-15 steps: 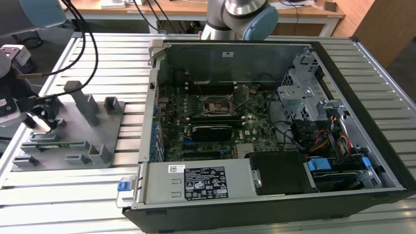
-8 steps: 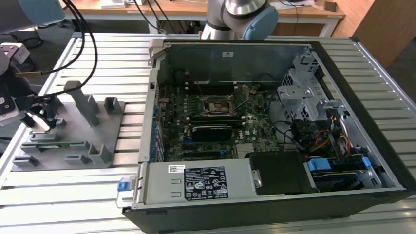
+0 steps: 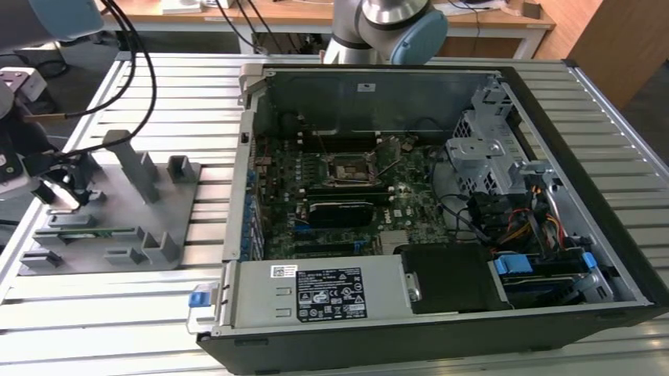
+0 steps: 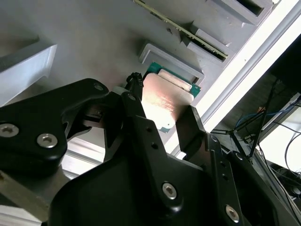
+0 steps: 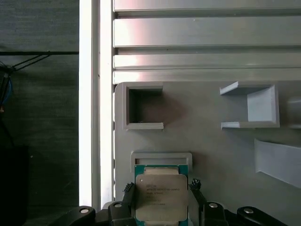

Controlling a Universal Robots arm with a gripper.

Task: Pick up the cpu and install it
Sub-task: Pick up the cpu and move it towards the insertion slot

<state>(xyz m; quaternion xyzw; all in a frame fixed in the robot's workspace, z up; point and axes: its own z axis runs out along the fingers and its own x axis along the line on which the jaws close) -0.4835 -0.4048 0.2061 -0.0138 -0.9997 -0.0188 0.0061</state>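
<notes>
The gripper (image 5: 161, 187) is down over the grey tray (image 3: 168, 213), which sits on the slatted metal table (image 3: 125, 313) at the exterior view's left, just beside the open computer case (image 3: 418, 345).

In the first wrist view, the cpu (image 5: 161, 200) lies silver face up, snug against the rim of its small grey holder (image 5: 161, 155) on the tray. The two black fingers (image 5: 128, 188) stand one at each side of the chip, closed in against its opposite edges and pinching it. The second wrist view shows the same hold: the shiny top of the chip lies between the two fingers, and its green edge is tucked at the holder's lip. Whether the chip is lifted clear of the tray floor cannot be told.

Just beyond that holder is a square pocket (image 5: 121, 106) with nothing in it, and near it an open-sided bracket (image 5: 254, 106), bare as well. In the exterior view, a long memory stick (image 3: 92, 233) lies in a slot on the tray, near the gripper.

Inside the case, the motherboard (image 3: 413, 184) lies flat, and its square black-framed socket (image 3: 345, 168) is well apart from the chip.
</notes>
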